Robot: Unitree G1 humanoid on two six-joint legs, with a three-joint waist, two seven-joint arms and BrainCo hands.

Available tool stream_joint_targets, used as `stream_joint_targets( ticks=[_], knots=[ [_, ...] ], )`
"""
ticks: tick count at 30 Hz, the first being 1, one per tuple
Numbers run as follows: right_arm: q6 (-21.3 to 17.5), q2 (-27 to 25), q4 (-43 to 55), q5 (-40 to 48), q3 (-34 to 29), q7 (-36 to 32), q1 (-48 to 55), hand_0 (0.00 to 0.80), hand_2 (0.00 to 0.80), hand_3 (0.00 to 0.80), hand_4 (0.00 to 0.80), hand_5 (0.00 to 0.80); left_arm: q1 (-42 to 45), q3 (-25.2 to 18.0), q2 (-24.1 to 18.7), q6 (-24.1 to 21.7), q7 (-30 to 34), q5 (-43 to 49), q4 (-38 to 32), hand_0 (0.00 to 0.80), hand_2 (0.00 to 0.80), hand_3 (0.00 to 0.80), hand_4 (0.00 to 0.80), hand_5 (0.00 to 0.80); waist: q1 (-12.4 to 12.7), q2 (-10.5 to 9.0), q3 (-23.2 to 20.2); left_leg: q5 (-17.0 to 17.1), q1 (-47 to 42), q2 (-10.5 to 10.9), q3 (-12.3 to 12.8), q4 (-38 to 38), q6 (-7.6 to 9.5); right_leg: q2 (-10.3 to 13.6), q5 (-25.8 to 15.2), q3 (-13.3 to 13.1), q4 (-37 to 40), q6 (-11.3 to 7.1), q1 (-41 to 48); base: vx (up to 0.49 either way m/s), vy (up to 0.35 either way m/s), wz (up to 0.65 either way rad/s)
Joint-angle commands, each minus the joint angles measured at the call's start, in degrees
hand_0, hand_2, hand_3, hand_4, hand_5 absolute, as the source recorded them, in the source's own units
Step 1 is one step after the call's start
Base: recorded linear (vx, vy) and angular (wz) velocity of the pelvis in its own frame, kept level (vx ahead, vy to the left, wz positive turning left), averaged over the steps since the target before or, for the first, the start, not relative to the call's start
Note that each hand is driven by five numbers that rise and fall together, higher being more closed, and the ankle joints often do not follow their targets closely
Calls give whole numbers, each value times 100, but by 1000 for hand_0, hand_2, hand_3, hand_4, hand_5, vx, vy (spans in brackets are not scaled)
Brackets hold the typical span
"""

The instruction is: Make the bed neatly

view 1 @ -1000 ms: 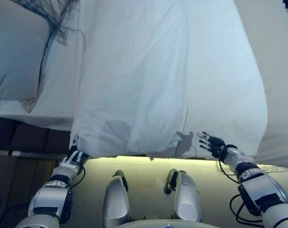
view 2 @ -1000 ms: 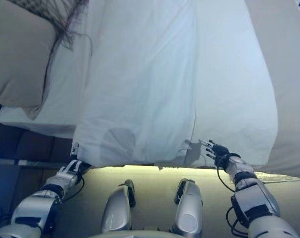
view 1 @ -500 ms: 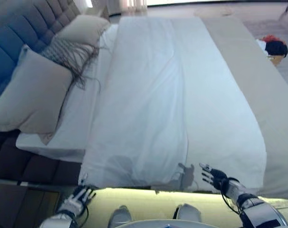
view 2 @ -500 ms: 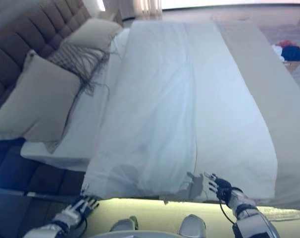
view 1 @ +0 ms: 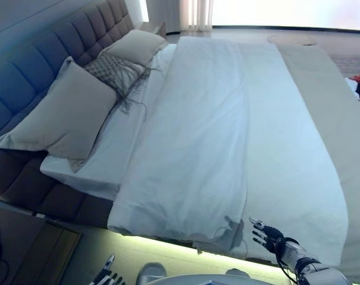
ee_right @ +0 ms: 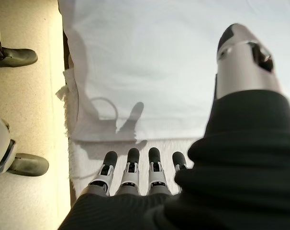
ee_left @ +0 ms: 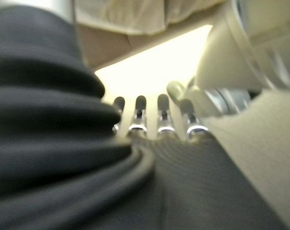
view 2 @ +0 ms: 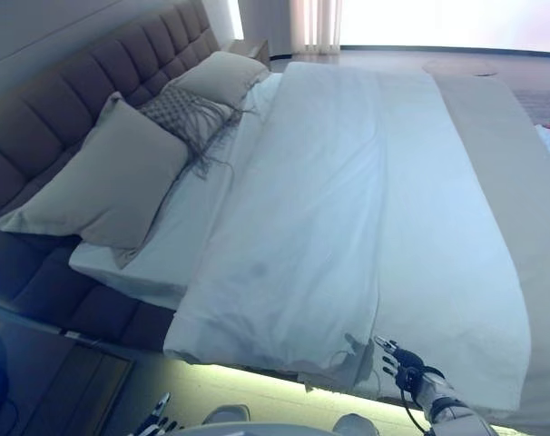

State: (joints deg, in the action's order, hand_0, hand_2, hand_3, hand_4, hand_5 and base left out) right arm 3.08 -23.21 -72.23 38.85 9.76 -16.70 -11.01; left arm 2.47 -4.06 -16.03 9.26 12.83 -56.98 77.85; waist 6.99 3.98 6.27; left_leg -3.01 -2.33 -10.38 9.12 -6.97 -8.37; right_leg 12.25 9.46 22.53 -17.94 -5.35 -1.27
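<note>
Two hands low in the frame, right hand (view 1: 269,235) with fingers (ee_right: 129,167) straight and spread, holding nothing, just over the white duvet (view 1: 227,154) edge at lower right, left hand (view 1: 107,276) fingers relaxed at bottom left, off the bed (view 1: 328,113), pillows (view 1: 67,116) upper left.

White duvet (view 1: 227,136), plain. Beige runner (view 1: 340,119) along the right side. Grey-brown tufted headboard (view 2: 57,127). Two pale beige pillows (view 2: 112,182), and a grey patterned cushion (view 2: 180,113) (dark fringe trailing). Pale cream floor (ee_right: 30,110), glowing yellowish by the bed's edge. Silver, dark-tipped right hand (view 1: 269,234).
</note>
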Motion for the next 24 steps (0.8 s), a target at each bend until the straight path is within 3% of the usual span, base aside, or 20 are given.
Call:
stream_joint_targets(
  ticks=[1, 3, 6, 9, 17, 24],
  knots=[
    [-88, 155, 219, 3, -79, 103, -321, 0, 0, 0, 0, 0, -266, 103, -173, -265, 1332, -151, -416, 0, 0, 0, 0, 0, 21, -203, 373, 467, 217, 196, 2, 105, 99, -195, -377, -32, 856, 113, 579, 5, 14, 15],
    [-40, 121, 316, 44, -44, 152, -289, 0, 0, 0, 0, 0, -237, 491, -148, -384, 2051, -594, -1125, 0, 0, 0, 0, 0, 39, -172, 422, 469, 265, 188, -14, 64, 104, -190, -389, -36, 839, 124, 546, -21, 17, 12],
    [-9, 51, 420, 96, -37, 128, -244, 0, 0, 0, 0, 0, -213, 947, -160, -585, 2263, -1071, -2334, 0, 0, 0, 0, 0, 77, -141, 537, 449, 422, 156, -67, -95, 86, -185, -384, -48, 749, 153, 448, -41, 11, 2],
    [18, 10, 480, 145, 39, 103, -328, 0, 0, 0, 0, 0, -474, 1127, -173, -858, 2590, -1117, -2834, 0, 0, 0, 0, 0, 71, -147, 720, 430, 692, 66, -113, -369, 54, -173, -334, -84, 549, 207, 248, -95, -5, 1],
    [101, 43, 423, 46, 455, 31, -734, 0, 0, 0, 0, 0, -1952, 1272, -201, -1364, 2593, -1732, -3084, 0, 0, 0, 0, 0, -322, -308, 1194, 532, 1602, -222, -162, -1361, -24, -225, -191, -505, -326, 334, -672, -94, 23, -16],
    [168, 58, 388, 9, 640, 133, -1030, 0, 0, 0, 0, 0, -2892, 1333, -104, -1521, 2490, -2309, -3442, 0, 0, 0, 0, 0, -573, -376, 1495, 544, 2304, -281, -172, -1959, -39, -231, -186, -809, -809, 346, -1356, -90, 71, -26]
  ],
)
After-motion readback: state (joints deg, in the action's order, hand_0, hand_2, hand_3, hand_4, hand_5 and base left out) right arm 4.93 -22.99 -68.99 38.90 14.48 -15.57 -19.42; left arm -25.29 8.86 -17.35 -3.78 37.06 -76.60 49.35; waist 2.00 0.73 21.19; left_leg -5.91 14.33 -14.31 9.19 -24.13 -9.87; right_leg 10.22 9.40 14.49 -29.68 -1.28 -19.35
